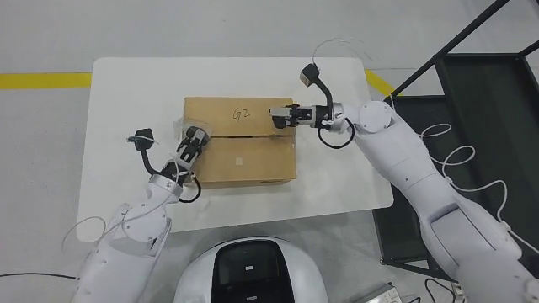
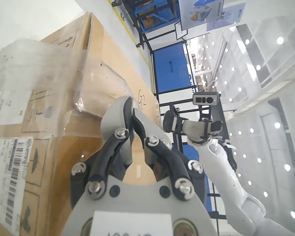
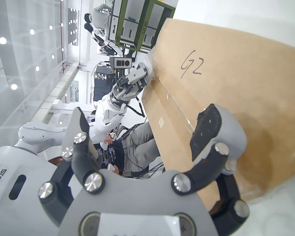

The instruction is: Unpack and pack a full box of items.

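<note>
A shut cardboard box [image 1: 244, 160] marked "G2" lies in the middle of the white table [image 1: 126, 93]. My left gripper [image 1: 194, 138] is at the box's left end, shut on a strip of clear tape [image 2: 39, 67] that lifts off the box's [image 2: 71, 128] corner; its fingertips [image 2: 132, 114] meet on the film. At the box's right end, my right gripper [image 1: 274, 116] stands open. In the right wrist view both its fingers are over the box's [image 3: 236, 79] top, one above the other, the upper one in the air.
A dark metal rack [image 1: 480, 109] stands off the table's right edge. A yellow line [image 1: 42, 78] runs along the floor behind. Labels [image 2: 7, 173] cover the box's left end. Bare table surrounds the box.
</note>
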